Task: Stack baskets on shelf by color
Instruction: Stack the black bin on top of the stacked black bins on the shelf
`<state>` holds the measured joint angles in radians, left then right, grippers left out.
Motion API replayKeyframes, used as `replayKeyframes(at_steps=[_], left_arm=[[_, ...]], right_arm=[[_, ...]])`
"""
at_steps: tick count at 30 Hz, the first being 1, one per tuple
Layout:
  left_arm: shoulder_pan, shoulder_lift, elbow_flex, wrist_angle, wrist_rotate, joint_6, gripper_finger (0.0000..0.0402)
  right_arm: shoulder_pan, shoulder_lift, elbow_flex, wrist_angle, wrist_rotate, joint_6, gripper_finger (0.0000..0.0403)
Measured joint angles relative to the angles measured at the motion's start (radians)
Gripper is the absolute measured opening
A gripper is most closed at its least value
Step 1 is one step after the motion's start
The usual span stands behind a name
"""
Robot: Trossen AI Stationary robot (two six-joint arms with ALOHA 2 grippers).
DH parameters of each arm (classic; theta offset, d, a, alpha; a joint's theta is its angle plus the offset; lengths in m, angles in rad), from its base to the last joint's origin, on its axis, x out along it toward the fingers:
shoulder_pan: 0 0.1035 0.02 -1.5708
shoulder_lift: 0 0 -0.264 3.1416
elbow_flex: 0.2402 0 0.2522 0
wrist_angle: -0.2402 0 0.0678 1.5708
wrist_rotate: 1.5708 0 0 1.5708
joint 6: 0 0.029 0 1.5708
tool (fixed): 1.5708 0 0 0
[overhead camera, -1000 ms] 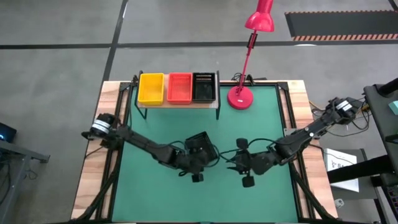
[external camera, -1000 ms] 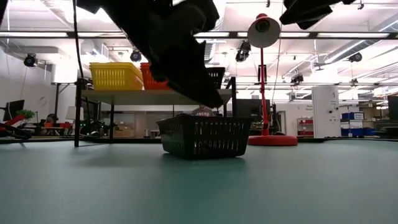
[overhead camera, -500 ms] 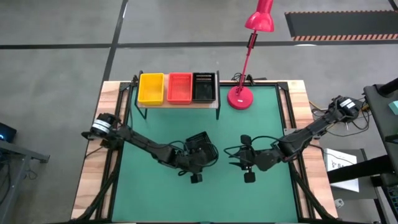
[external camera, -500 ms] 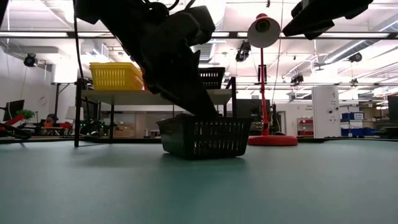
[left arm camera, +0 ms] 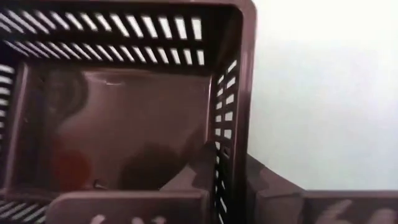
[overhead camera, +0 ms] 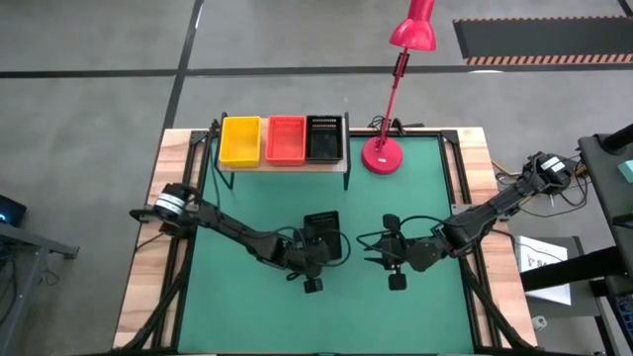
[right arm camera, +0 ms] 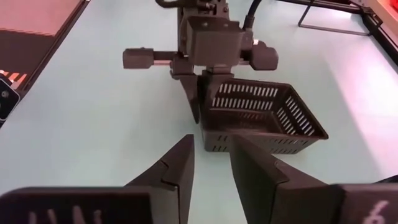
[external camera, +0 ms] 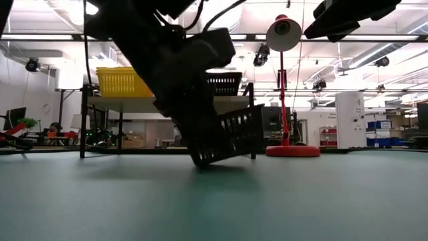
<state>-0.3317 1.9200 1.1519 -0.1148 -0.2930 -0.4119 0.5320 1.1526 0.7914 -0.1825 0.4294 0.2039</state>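
Observation:
A black mesh basket [overhead camera: 321, 227] sits tilted on the green table's middle, with my left gripper [overhead camera: 316, 249] shut on its near end. In the low view the basket [external camera: 234, 134] shows with its right side raised. My right gripper [overhead camera: 380, 253] hovers open just to the basket's right, with nothing between its fingers [right arm camera: 180, 167]. At the far edge, the wooden-topped shelf [overhead camera: 282, 164] carries a yellow basket [overhead camera: 240, 139], a red basket [overhead camera: 286, 138] and a black basket [overhead camera: 325, 138] side by side. My left gripper pinches the basket's near short wall [left arm camera: 227, 163], one finger inside [left arm camera: 186, 183] and one outside [left arm camera: 267, 186]. The fingers slant down from the table's left and lie along that wall. The basket is tipped, its right side up and its lowest left corner [external camera: 200, 163] down at the table.
A red desk lamp's base [overhead camera: 381, 155] stands right of the shelf, and its head [overhead camera: 413, 30] leans beyond the far edge. Bare green table [overhead camera: 247, 307] lies near and to the left. Wooden side strips [overhead camera: 143, 277] border the green mat.
My left gripper has sunk onto the black basket and shut on its near wall. The basket, which lay flat on the table, is now tipped with its right side lifted and its left bottom corner low. It has also turned a little squarer to the table.

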Motion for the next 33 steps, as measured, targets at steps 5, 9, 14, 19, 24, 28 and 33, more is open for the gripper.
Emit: replayKeyframes(at_steps=[5,9,14,19,24,28,33], left_arm=[[0.0,-0.021,0.01,-0.018,0.0,0.034,0.0001],[0.0,-0.054,0.064,-0.127,0.0,0.058,0.0],[-0.008,-0.079,0.201,-0.361,0.001,0.121,0.0],[-0.012,-0.085,0.361,-0.538,0.001,0.232,0.0],[-0.006,-0.085,0.511,-0.71,-0.03,0.327,0.0],[0.009,-0.085,0.621,-0.804,-0.083,0.414,0.0],[0.052,-0.084,0.726,-0.835,-0.105,0.543,0.0]], right_arm=[[0.0,0.0,0.0,-0.004,0.0,-0.006,0.0097],[0.0,-0.001,0.0,-0.038,-0.002,0.002,0.0092],[0.004,-0.026,0.001,-0.121,-0.01,0.047,0.0084],[0.026,-0.061,-0.001,-0.168,-0.01,0.085,0.0076],[0.075,-0.093,-0.003,-0.177,-0.01,0.089,0.0072],[0.111,-0.105,-0.004,-0.177,0.004,0.086,0.0075],[0.134,-0.11,-0.004,-0.179,0.02,0.084,0.0071]])
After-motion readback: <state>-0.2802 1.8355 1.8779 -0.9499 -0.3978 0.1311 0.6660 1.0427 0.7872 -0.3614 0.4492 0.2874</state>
